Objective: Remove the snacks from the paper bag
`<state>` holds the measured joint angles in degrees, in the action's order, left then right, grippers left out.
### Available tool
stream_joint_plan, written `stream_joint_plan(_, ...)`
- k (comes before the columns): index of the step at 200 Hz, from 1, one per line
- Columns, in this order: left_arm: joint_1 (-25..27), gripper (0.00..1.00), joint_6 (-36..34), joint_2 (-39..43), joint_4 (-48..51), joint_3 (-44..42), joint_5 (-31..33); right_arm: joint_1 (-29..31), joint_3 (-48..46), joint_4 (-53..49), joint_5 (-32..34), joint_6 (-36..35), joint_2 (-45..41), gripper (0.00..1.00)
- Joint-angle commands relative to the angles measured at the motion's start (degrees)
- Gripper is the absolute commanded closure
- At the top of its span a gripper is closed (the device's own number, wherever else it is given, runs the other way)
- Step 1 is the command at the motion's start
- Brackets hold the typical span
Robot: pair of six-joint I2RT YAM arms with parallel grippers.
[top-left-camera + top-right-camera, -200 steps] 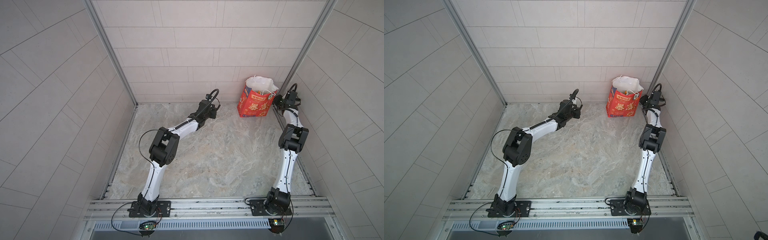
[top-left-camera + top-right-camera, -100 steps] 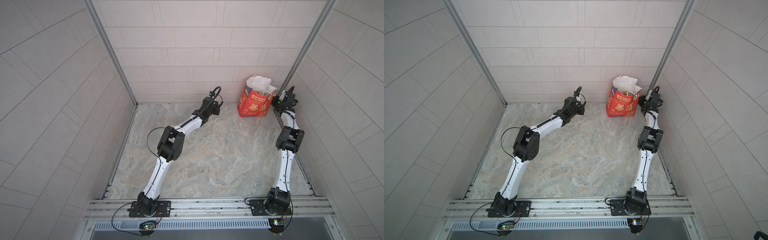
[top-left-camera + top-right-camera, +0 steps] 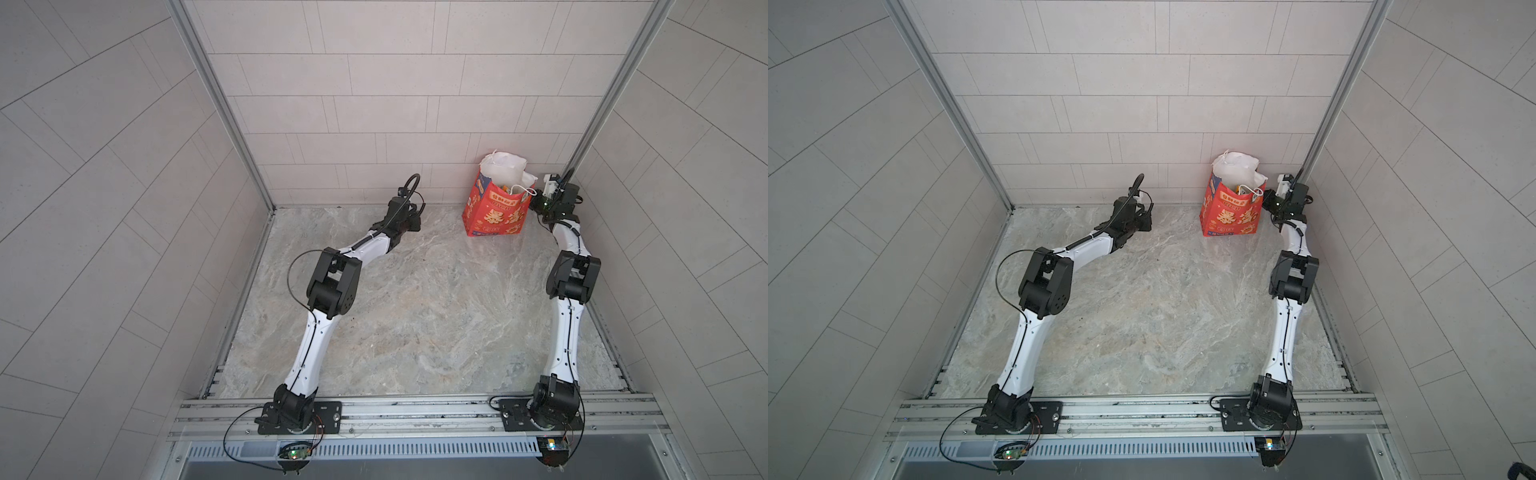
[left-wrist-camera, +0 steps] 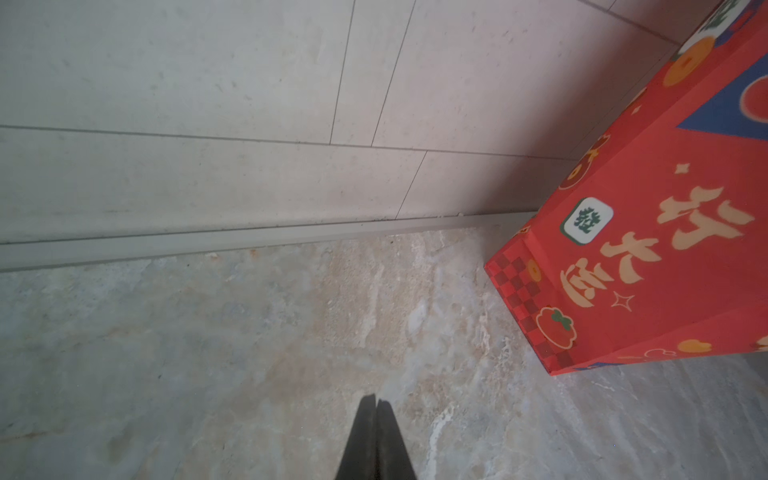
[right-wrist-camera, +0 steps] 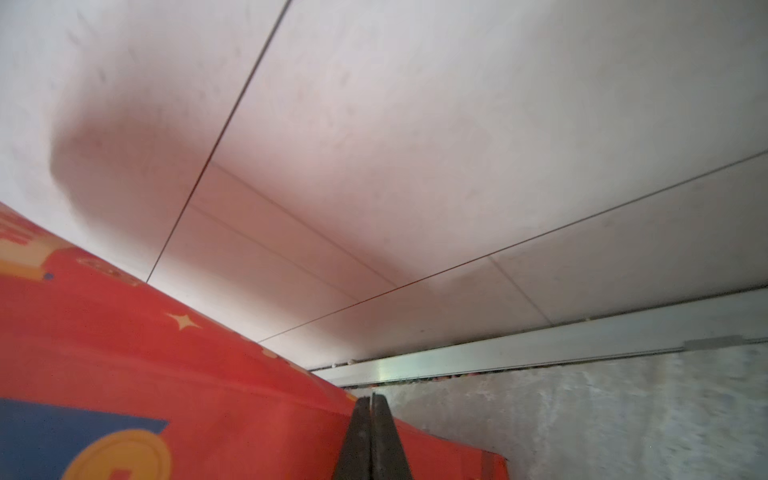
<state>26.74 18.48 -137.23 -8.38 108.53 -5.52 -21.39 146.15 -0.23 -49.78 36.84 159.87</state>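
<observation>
Red paper bag [image 3: 496,210]: upright on the desk [image 3: 415,299], tucked in the far right corner close to the back wall [image 3: 374,124]; mouth facing up, so reachable from above.
bag look: gold characters on the front, blue accents on the side, checkered strip at the base, white inside, crumpled top edge; white cord handle [image 3: 525,190] drooping over the rim on the right side.
snacks [image 3: 504,189]: inside the bag; only a small orange-yellow scrap showing in the mouth in both top views; count and flavours unreadable.
right tool [image 5: 370,399]: fully closed, gripping nothing; just beside the bag's right side, up near the rim and handle; contact with the paper unclear. Probably placed there to steady the bag or go for the handle.
left tool [image 4: 376,402]: fully closed, gripping nothing; low over the desk, well apart from the bag, bag off to one side of its camera. Probably on approach or waiting.
stage: no packet out on the desk; whole removal left, by the look of it.
risk: tall light paper, likely to tip or slide if pushed from one side only.
</observation>
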Motion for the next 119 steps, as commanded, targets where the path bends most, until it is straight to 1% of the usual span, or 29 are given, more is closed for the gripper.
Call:
stream_joint_plan(1, 0.1, 0.98, -0.3, 5.2, -3.1, -3.2, 1.0, 2.5, -2.6, -1.3, -6.6, -3.9, -2.0, 0.95)
stream_joint_plan(21, -0.7, 0.98, 0.1, 7.2, -5.1, -7.3, 1.5, 4.2, -6.2, -1.8, -8.0, -6.4, -4.2, 0.95)
stream_joint_plan(55, -3.2, 0.98, 0.9, 11.3, -7.9, -14.8, 2.7, 8.2, -12.2, -3.2, -6.5, -9.7, -8.3, 0.95)
stream_joint_plan(78, -5.1, 0.98, 1.2, 14.4, -10.3, -20.0, 3.4, 11.7, -12.8, -7.9, -4.8, -14.4, -9.5, 0.95)
stream_joint_plan(103, -7.9, 0.98, 2.2, 18.4, -12.1, -26.1, 3.9, 14.7, -13.3, -13.0, -2.5, -17.7, -10.5, 0.95)
stream_joint_plan(119, -9.8, 0.99, 3.0, 20.0, -12.5, -29.0, 3.3, 17.1, -13.8, -18.0, -0.3, -22.3, -11.9, 0.95)
